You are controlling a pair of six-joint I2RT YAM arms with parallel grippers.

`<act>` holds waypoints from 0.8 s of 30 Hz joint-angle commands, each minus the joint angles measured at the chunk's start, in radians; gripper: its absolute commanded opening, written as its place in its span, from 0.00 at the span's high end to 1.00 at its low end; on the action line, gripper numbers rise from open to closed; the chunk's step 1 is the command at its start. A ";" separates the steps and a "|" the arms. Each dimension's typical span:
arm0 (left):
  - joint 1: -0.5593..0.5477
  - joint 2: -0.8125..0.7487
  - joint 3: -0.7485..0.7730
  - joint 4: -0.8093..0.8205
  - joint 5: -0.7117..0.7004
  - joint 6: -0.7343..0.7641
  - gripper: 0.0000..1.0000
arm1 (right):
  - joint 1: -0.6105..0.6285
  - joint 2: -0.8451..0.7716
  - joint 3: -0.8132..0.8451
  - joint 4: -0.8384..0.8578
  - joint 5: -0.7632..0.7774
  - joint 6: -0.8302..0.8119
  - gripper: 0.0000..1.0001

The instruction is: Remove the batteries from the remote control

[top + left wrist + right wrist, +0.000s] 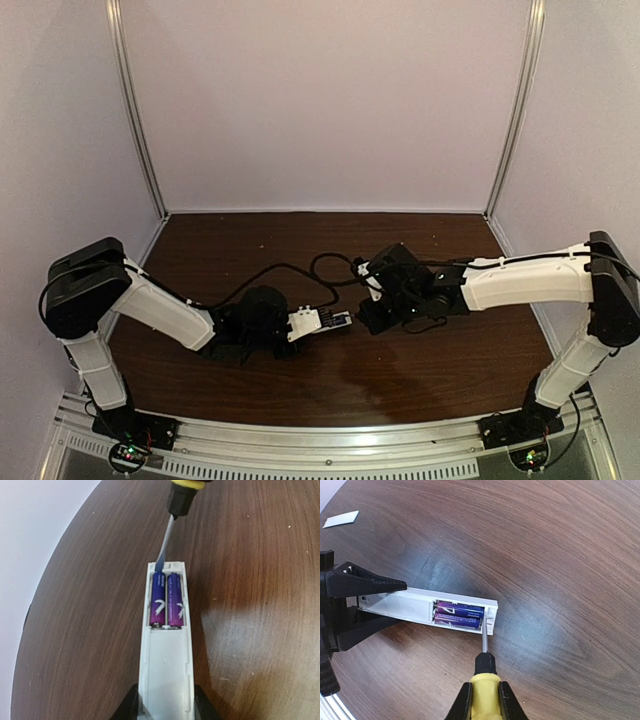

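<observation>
The white remote control (167, 670) lies with its open back up, held at one end by my left gripper (165, 707), which is shut on it just above the table. Two blue-purple batteries (166, 600) sit side by side in the recess at its far end. My right gripper (484, 700) is shut on the yellow-handled screwdriver (484, 685). The screwdriver's tip rests at the end of the battery recess, against the far battery. In the top view, the remote (325, 322) spans between the left gripper (292, 328) and the right gripper (372, 312) at mid table.
The flat white cover strip (340, 519) lies apart on the dark wooden table (450, 370). Black cables (320, 268) loop behind the grippers. Pale walls enclose the table at back and sides.
</observation>
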 commanded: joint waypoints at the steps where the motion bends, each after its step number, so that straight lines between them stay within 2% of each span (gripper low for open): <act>1: -0.015 0.021 0.029 0.018 0.069 0.019 1.00 | 0.042 0.057 0.032 -0.045 -0.093 -0.051 1.00; 8: -0.014 0.022 0.033 0.014 0.072 0.021 1.00 | 0.062 0.083 0.066 -0.067 -0.128 -0.092 1.00; 17: -0.016 0.023 0.033 0.008 0.075 0.021 1.00 | 0.063 0.074 0.068 -0.076 -0.053 -0.092 1.00; 24: -0.015 0.023 0.033 0.008 0.081 0.018 1.00 | 0.062 0.038 0.032 -0.008 -0.004 -0.062 1.00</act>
